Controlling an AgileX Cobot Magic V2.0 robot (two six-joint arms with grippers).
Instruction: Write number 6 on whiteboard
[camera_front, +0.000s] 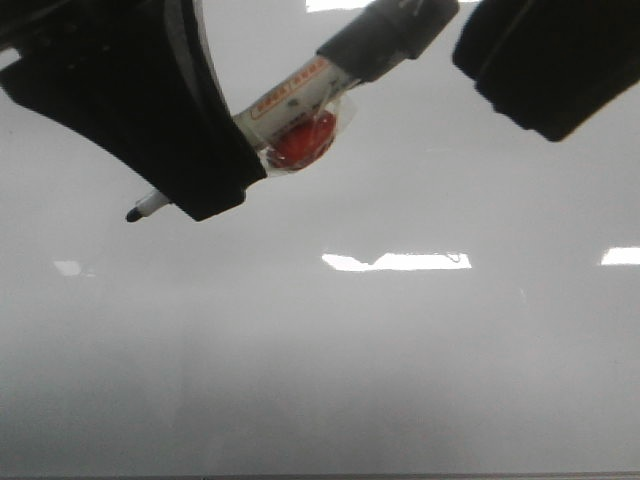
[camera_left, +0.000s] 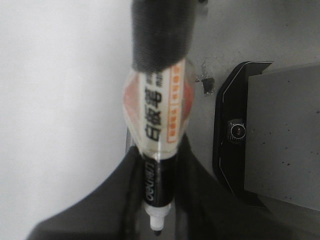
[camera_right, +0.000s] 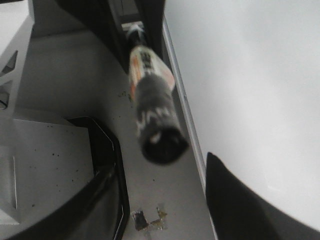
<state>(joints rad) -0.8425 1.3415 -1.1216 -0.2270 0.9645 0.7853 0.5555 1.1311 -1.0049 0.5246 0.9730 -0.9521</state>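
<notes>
The whiteboard (camera_front: 400, 380) fills the front view, glossy grey-white with bright light reflections. No number 6 shows on it. My left gripper (camera_front: 215, 175) is at the upper left, shut on a black-and-white marker (camera_front: 290, 100) with a red blob on its barrel. The marker's uncapped black tip (camera_front: 132, 214) points down to the left, in the air well clear of the board. In the left wrist view the marker (camera_left: 157, 115) runs between the fingers (camera_left: 100, 210). My right gripper (camera_front: 540, 70) is open and empty at the upper right, just behind the marker's black back end (camera_right: 157, 135).
Beside the board's edge (camera_right: 182, 115) lies a grey tabletop with a scrap of tape (camera_right: 147, 220). A black-rimmed grey plate with a small round lens (camera_left: 239, 131) sits there; it also shows in the right wrist view (camera_right: 50, 165).
</notes>
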